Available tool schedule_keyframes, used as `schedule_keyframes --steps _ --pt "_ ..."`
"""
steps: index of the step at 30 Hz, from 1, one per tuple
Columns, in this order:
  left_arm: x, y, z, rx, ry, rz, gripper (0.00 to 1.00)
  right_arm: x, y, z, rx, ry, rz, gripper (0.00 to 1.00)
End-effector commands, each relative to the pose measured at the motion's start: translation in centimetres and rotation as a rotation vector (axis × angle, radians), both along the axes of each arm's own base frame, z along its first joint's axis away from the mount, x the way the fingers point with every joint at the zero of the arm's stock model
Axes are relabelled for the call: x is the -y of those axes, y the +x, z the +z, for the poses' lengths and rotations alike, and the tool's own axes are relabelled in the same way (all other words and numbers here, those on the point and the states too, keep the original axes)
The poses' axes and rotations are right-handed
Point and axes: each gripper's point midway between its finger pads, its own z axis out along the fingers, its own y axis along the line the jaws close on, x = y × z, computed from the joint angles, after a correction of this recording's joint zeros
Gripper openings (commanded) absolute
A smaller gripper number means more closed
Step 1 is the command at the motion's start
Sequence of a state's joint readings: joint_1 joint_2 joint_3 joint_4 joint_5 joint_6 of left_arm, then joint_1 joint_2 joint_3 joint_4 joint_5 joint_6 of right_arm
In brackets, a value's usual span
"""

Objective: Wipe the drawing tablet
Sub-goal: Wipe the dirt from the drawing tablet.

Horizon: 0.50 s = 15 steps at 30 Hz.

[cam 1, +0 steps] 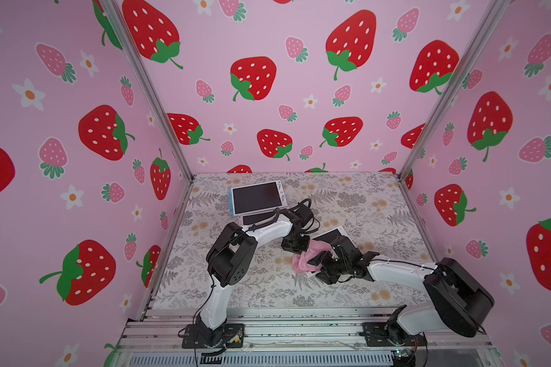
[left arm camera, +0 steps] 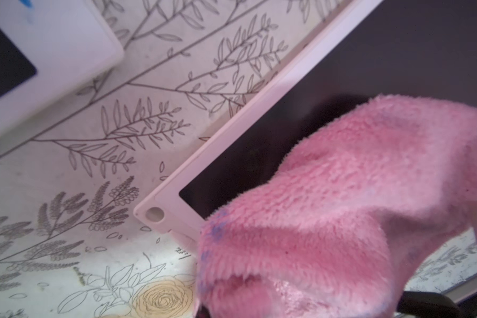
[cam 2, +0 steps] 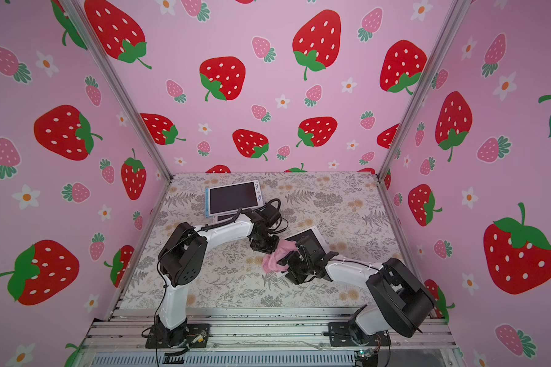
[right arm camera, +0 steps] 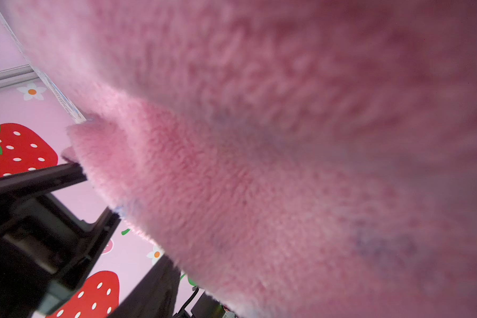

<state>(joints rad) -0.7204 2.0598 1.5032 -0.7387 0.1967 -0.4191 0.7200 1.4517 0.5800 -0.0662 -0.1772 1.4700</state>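
A white-framed drawing tablet [cam 1: 330,235] with a dark screen lies mid-table, partly under both arms; the left wrist view shows its screen [left arm camera: 342,82] and a frame corner. A fluffy pink cloth [cam 1: 304,262] with faint blue smudges hangs over the tablet's near edge. It fills much of the left wrist view [left arm camera: 342,206] and nearly all of the right wrist view [right arm camera: 287,137]. My left gripper [cam 1: 295,246] is open at the cloth's far-left part. My right gripper [cam 1: 317,259] is against the cloth from the right, and the cloth hides its jaws.
Two more tablets lie stacked at the back left, a blue-edged one [cam 1: 256,197] over a smaller one [cam 1: 255,219]. A corner of one shows in the left wrist view [left arm camera: 53,55]. Strawberry-print walls and metal posts [cam 1: 404,171] enclose the floral tabletop [cam 1: 347,197].
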Motion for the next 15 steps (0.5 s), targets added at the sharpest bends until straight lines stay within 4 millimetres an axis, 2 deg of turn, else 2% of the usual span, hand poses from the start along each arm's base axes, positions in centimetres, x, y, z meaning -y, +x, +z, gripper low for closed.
schedule_keyframes --steps 1,4,11,15 --pt "-0.4 -1.5 -2.7 -0.069 0.027 -0.011 0.00 3.5 -2.8 -4.0 -0.121 -0.176 -0.014 0.67" --pt "-0.5 -2.7 -3.3 -0.097 0.051 -0.030 0.00 3.4 -2.7 -4.1 -0.123 -0.173 -0.018 0.68" --pt "-2.1 -4.5 -2.9 -0.130 0.128 -0.025 0.00 3.3 -2.3 -4.0 -0.117 -0.181 -0.024 0.69" --pt "-2.4 -5.4 -2.5 -0.162 0.159 0.004 0.00 3.2 -2.2 -4.2 -0.121 -0.181 -0.027 0.69"
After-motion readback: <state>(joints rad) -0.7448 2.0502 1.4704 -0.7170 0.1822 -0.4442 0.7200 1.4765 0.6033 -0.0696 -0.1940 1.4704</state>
